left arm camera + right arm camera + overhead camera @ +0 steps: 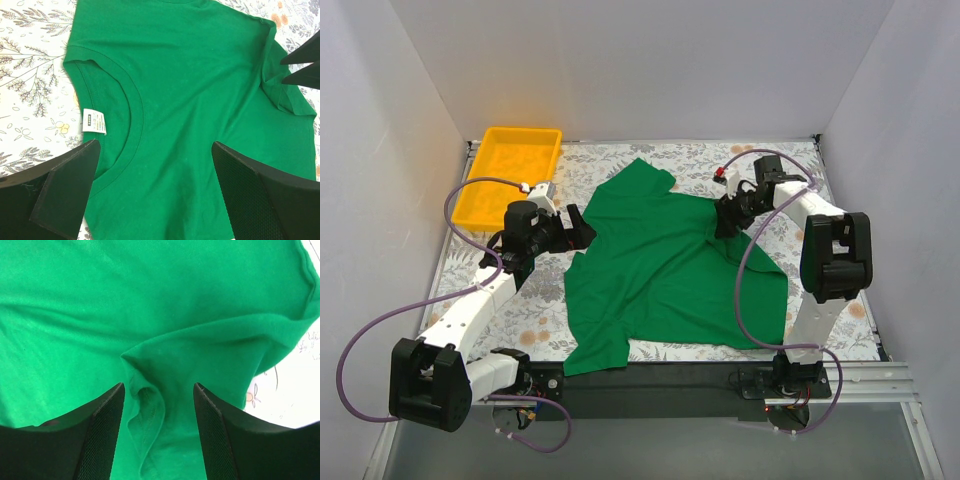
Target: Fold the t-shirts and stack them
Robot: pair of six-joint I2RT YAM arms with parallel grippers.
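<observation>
Yellow tray is sitting at the far left corner of the surface, well apart from the cloth.

Left claw is hovering just over the neck end of the t-shirt, jaws standing wide and gripping nothing. In its wrist view the collar is curving between the two fingers, with the white neck label just beside the left one.

The t-shirt is lying spread across the middle of the surface, green and mostly flat. Its long axis is running left to right: neck toward the left arm, body reaching toward the right arm. One sleeve is pointing to the far side, the other to the near edge.

Right claw is sitting low over the far right part of the cloth. Its jaws are standing partly apart, straddling a raised ridge of cloth and not pinching it.

Judgement: each arm is nearer its own end, so a fold along the long axis is calling for both.
</observation>
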